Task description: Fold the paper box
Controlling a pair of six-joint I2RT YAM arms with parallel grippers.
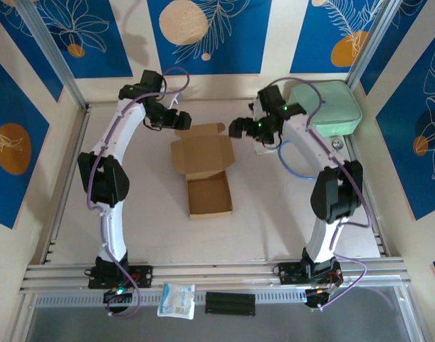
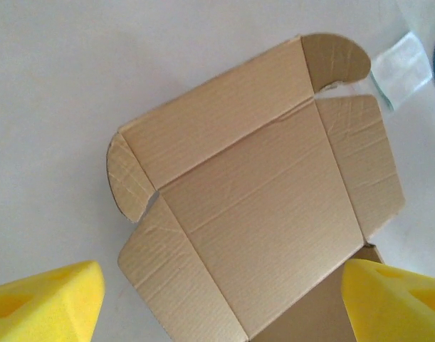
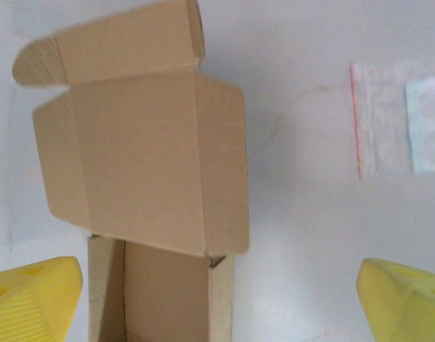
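Paper box [image 1: 203, 171] in the middle of the surface [image 1: 274, 228]: little tray part standing up on the near side, lid lying open toward the far side, side flaps and round ears sticking out. Left tool [image 1: 180, 120] just by the lid's far left corner, wide open, holding nothing. Right tool [image 1: 238, 128] just by the far right corner, wide open too, holding nothing.

Lid not closed yet, so plenty to go wrong. Could shove the light box across the smooth surface instead of folding the lid. Could tip the lid over crooked if pushed from one side alone. Could squash a side flap outside the tray instead of tucking it in. Could bend a round ear the wrong way. Best to push from both sides together, slowly.
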